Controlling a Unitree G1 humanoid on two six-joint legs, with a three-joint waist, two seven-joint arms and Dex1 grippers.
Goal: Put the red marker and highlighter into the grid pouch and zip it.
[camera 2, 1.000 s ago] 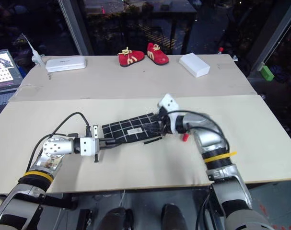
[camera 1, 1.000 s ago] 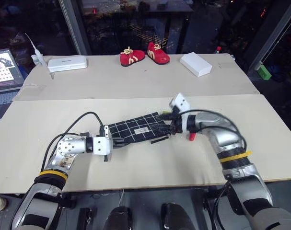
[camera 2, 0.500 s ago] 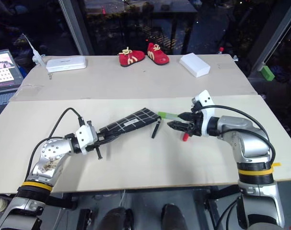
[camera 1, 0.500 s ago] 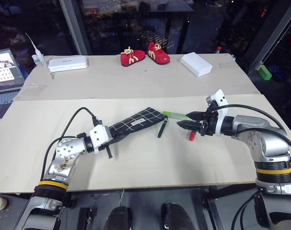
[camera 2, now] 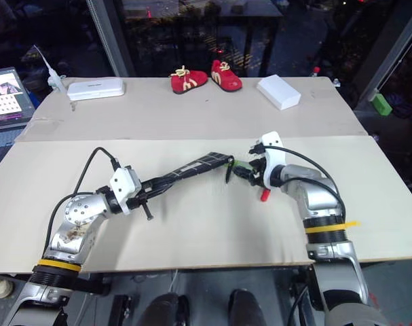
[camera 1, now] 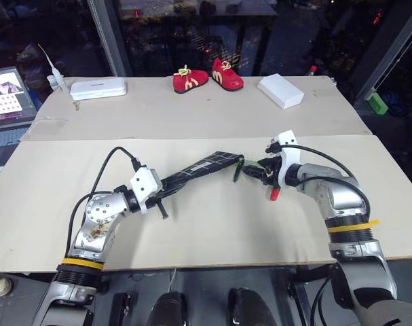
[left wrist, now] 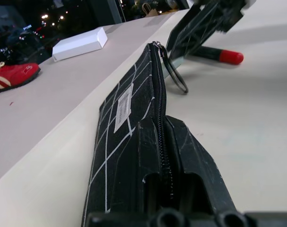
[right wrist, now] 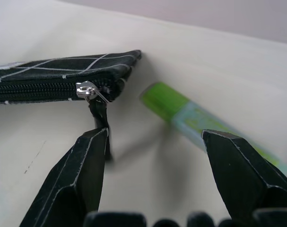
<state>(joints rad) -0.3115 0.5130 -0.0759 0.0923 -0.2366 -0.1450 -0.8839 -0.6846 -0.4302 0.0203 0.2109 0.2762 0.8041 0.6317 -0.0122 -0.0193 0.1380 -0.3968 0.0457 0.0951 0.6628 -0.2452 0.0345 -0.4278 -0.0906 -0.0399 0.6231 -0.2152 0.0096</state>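
1. Table (camera 1: 192, 231): pale board top; dark windowed room behind.
2. Grid pouch (camera 1: 204, 167): lifted at one end, left gripper (camera 1: 166, 192) clamped shut on it; zipper looks closed.
3. Right gripper (right wrist: 152, 165): fingers spread wide, empty, at the pull tab (right wrist: 100, 118).
4. Highlighter (right wrist: 181, 113), red marker (camera 1: 274, 193): both on the table, outside; packing and zipping remain.

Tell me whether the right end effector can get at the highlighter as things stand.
Probably yes. The right end effector is open just short of the highlighter, which lies bare on the table beside the grid pouch. Only the dangling zipper pull hangs near one finger.
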